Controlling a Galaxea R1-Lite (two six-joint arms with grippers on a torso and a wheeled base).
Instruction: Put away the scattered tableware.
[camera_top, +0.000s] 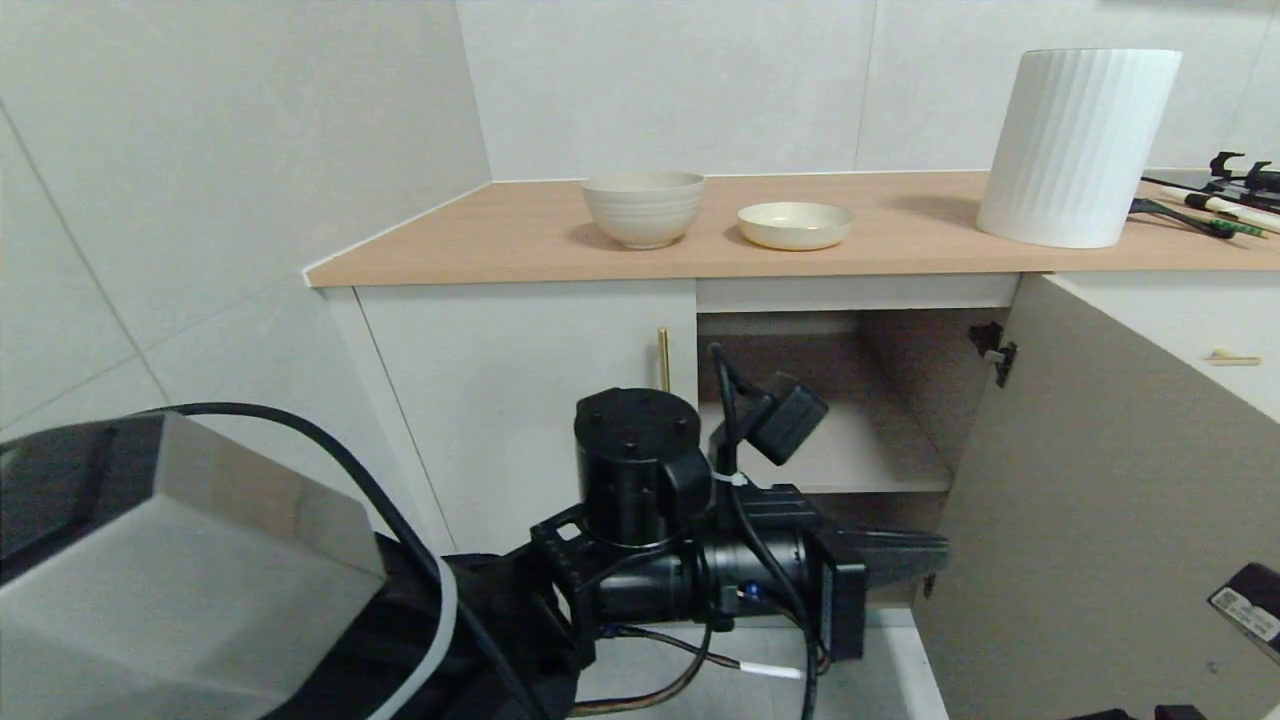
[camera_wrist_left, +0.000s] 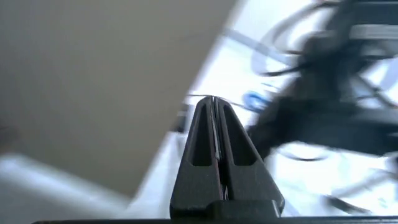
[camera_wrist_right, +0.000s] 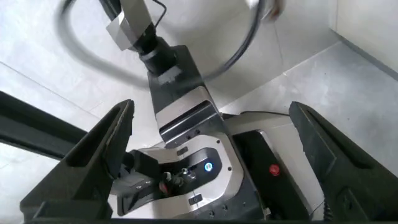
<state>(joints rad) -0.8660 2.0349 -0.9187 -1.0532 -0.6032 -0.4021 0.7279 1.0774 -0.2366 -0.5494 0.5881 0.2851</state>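
A beige ribbed bowl (camera_top: 643, 208) and a shallow cream dish (camera_top: 795, 225) stand side by side on the wooden countertop (camera_top: 480, 245). Below them, my left gripper (camera_top: 935, 548) hangs low in front of the open cabinet, pointing at the inner face of the cabinet door (camera_top: 1090, 490). In the left wrist view, the left gripper (camera_wrist_left: 213, 104) is shut, its two fingers pressed flat together with nothing between them. My right gripper (camera_wrist_right: 211, 109) is open wide and holds nothing, well away from the tableware.
A tall white ribbed container (camera_top: 1078, 145) stands at the right of the counter, with several utensils (camera_top: 1205, 205) beside it. The cabinet's right door is swung open; inside is a bare shelf (camera_top: 860, 455). The left door, with a brass handle (camera_top: 663, 358), is closed.
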